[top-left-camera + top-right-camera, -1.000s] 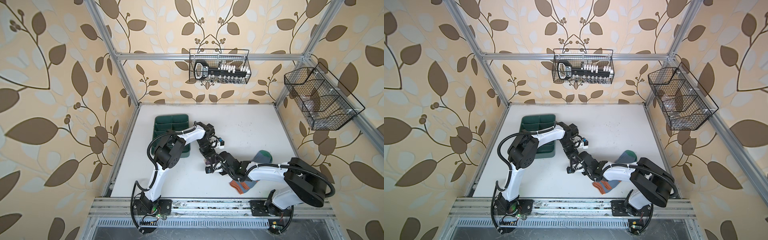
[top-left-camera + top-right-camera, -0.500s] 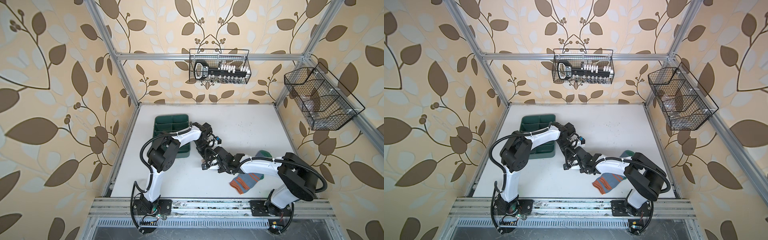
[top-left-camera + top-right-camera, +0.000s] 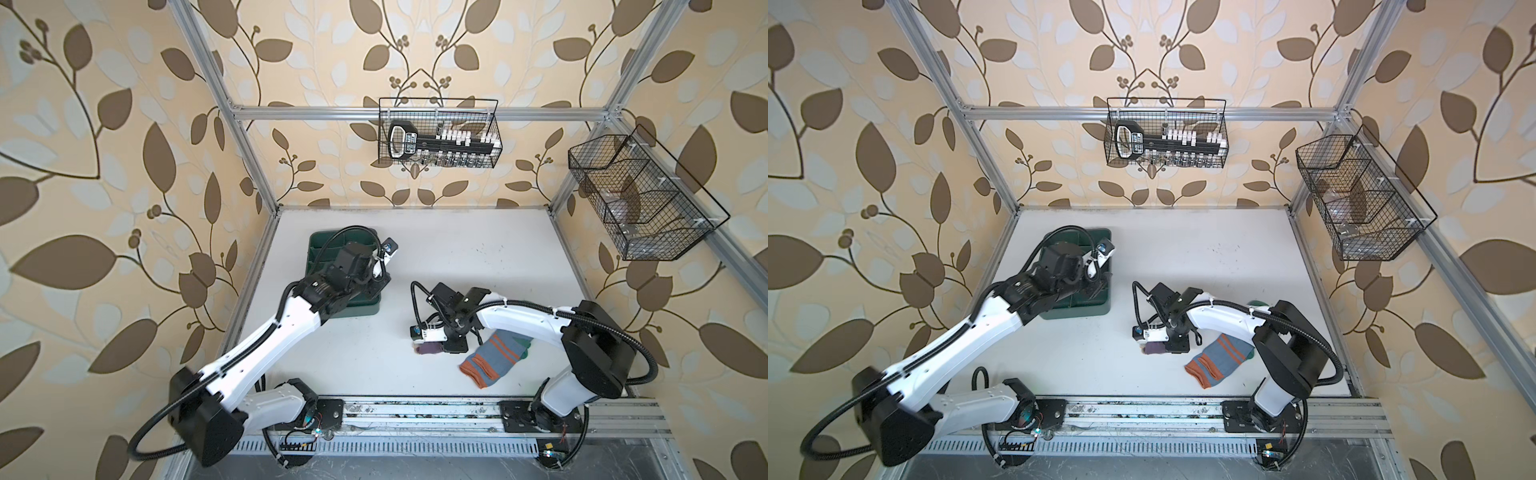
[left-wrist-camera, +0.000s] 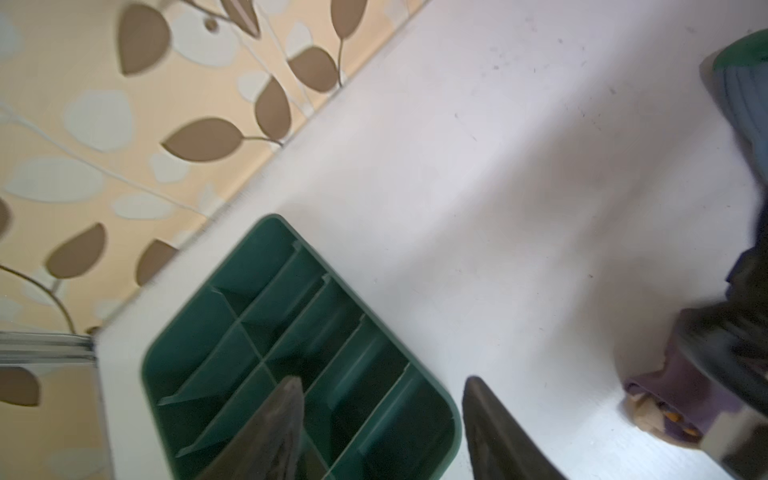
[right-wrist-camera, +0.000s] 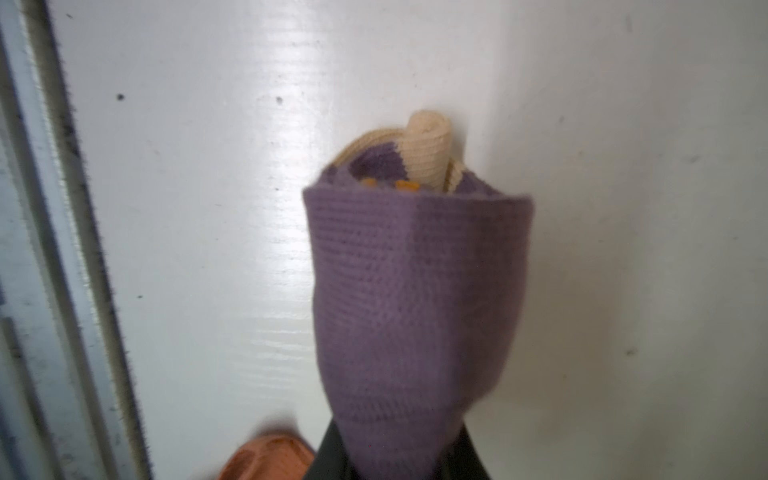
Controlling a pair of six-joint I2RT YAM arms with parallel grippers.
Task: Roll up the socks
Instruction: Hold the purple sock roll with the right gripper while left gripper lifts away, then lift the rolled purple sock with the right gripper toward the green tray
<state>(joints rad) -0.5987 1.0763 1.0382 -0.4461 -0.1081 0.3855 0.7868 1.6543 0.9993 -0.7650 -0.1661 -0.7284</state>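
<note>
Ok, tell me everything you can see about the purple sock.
The purple sock is soft knit, rolled into a tight bundle, beige fabric curled at its core and orange flecks at the open end. The right gripper is shut on its other end, holding it down near the white table, apart from the grey-blue sock.

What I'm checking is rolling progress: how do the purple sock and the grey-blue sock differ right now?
The purple sock is rolled into a compact bundle with beige coiled inside, while the grey-blue sock lies flat and unrolled. The right gripper is clamped on the purple sock, and nothing grips the grey-blue sock. The purple sock covers far less table than the grey-blue sock. Both are knit with orange accents.
</note>
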